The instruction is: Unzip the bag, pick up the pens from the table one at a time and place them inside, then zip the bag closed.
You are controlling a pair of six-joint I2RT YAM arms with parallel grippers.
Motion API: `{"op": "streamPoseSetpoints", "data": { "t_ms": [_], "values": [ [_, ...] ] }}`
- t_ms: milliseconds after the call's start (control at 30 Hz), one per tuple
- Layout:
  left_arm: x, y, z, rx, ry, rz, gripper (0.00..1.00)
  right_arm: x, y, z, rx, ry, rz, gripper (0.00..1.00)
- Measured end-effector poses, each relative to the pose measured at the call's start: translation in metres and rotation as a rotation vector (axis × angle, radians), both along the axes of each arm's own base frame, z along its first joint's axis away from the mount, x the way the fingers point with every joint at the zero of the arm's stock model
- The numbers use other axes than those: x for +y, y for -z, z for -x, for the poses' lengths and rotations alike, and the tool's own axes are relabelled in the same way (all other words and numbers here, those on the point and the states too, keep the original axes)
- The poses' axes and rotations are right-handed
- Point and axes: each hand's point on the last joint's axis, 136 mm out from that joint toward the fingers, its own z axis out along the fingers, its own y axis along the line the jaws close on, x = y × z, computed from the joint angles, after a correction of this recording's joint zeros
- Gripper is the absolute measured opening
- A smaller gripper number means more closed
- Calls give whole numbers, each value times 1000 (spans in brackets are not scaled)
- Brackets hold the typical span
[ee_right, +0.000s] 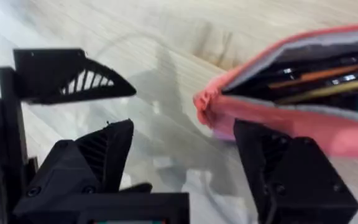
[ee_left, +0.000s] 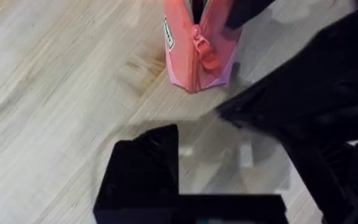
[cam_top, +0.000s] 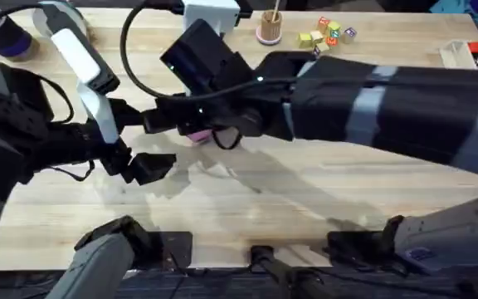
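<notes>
Find the bag (cam_top: 196,135) lying on the worktop (cam_top: 322,191) near its middle, tucked under the right arm that reaches across from the lower right. See its mouth gaping in the right wrist view, with slim dark and orange things inside; cannot tell which of them is the black pen.

Note the right arm's fingers (ee_right: 185,134) spread wide and holding nothing, set astride the pouch's closed end, one finger just beside the fabric, not pinching it. Read the bag's long axis as running away from that end, across the way these fingers point.

Note the left arm's fingers (ee_left: 229,155) also apart and empty, a little way short of the same end, facing the zip pull (ee_left: 204,53) head on.

Judge the right arm nearer, so likely best placed to pin the end while the left goes for the pull.
</notes>
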Motion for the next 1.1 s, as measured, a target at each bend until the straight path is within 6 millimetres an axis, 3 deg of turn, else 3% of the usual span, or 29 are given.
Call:
{"op": "streamPoseSetpoints", "data": {
  "t_ms": [267, 400, 433, 500, 833, 1100],
  "values": [
    [0, 0, 0, 0, 0, 0, 993, 9, 28, -8, 11, 7, 18, 839],
    [0, 0, 0, 0, 0, 0, 994, 5, 31, -14, 20, 34, 18, 655],
    [0, 0, 0, -1, 0, 0, 994, 1, 34, -19, 31, 60, 16, 491],
    [0, 0, 0, -1, 0, 0, 994, -1, 35, -21, 38, 75, 15, 385],
    [0, 0, 0, -1, 0, 0, 994, 0, 36, -22, 46, 83, 9, 53],
    [0, 0, 0, -1, 0, 0, 994, -1, 36, -23, 40, 91, 15, 30]
  ]
}}
